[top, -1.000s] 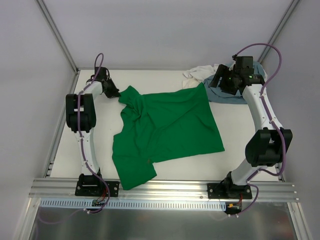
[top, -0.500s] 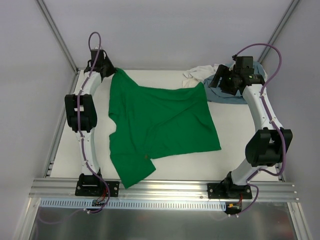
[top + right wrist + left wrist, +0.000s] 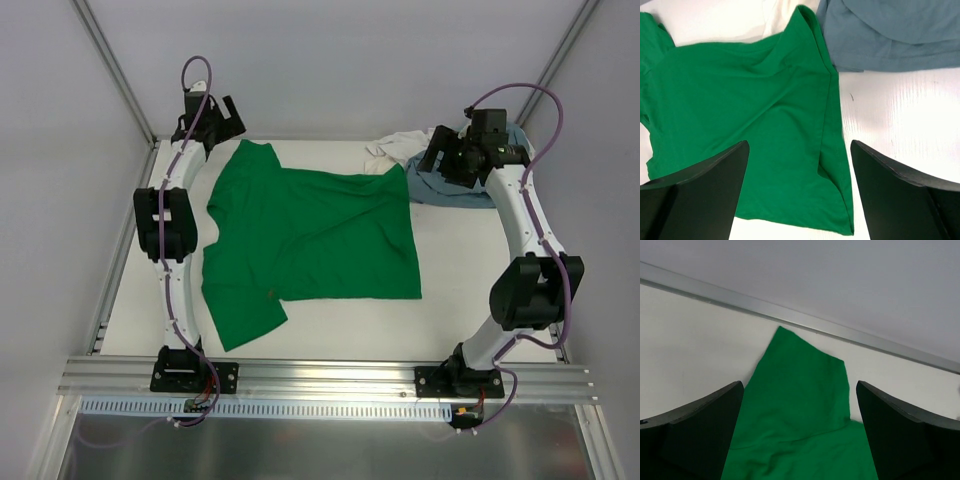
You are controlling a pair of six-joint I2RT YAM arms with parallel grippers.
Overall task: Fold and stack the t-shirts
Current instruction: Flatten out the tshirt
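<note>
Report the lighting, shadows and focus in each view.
Top external: even, soft light, hardly any shadows, the green shirt sharp. Left wrist: the left hand is near-black and slightly soft-edged, cloth clear. Right wrist: the right hand likewise dark; the white table is bright but its grain shows.

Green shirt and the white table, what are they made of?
The green shirt looks like soft, matte knit cloth, maybe cotton: it wrinkles and folds over at its edge, with no shine. The table looks like a hard, smooth white board, perhaps painted or laminated; faint streaks show in the right wrist view, so the exact material is unclear.
</note>
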